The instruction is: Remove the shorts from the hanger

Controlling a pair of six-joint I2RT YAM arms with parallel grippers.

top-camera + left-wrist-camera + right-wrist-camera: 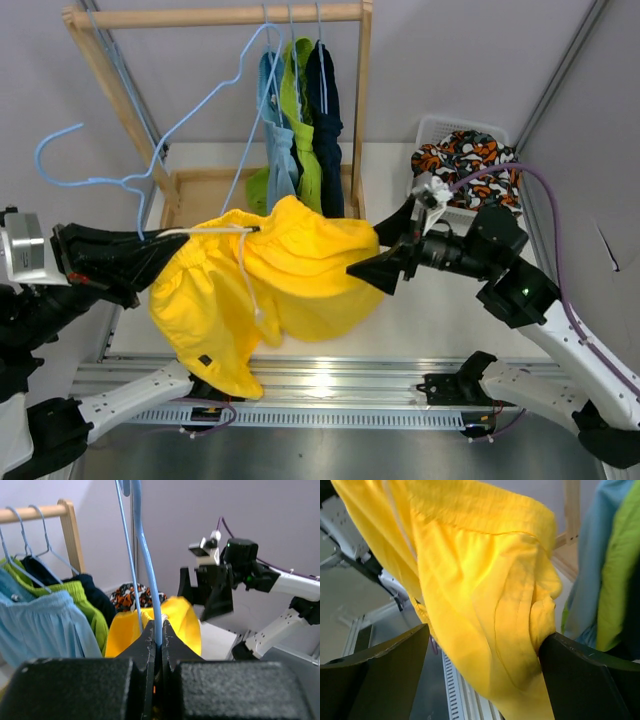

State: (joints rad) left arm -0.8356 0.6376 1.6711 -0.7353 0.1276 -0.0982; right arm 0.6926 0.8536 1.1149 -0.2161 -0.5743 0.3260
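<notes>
— Well, what is held by the left gripper?
— A blue hanger is clamped there. The jaws are closed tight on its wire, which is seen rising straight up out of them in the left wrist view.
— And where are the yellow shorts found?
— They are carried on the hanger just beyond the left jaws, and from there they are spread across to the right gripper.
— Is the fabric pinched on that side?
— No pinch is shown. The right jaws are spread wide, and a bunched fold of the yellow cloth is seen between them, touched by one finger only.
— What is seen past the jaws?
— Beyond the yellow cloth, light blue shorts, lime green shorts and navy shorts are hung side by side from a wooden rack. Patterned shorts are laid in a white basket, behind the right jaws and well apart from the left ones.
</notes>
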